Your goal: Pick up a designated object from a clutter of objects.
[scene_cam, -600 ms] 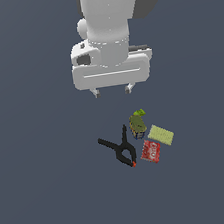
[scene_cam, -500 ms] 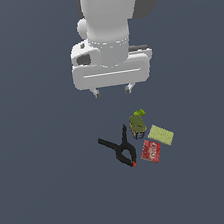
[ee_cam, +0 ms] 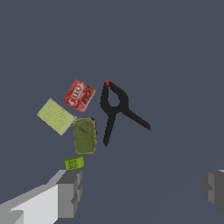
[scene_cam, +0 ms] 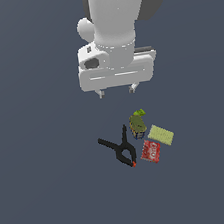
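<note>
Overhead, spread fingers [scene_cam: 116, 90] hover above the clutter [scene_cam: 136, 140].

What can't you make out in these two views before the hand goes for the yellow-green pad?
- Red packet: white lettering too small to read in the exterior view, but readable in the wrist view.
- Olive-green can: label unreadable in both views; whether it touches the yellow-green pad is unclear.
- Hand: wrist view's edge cuts off both fingers.
- Small green item: too small to identify.
</note>
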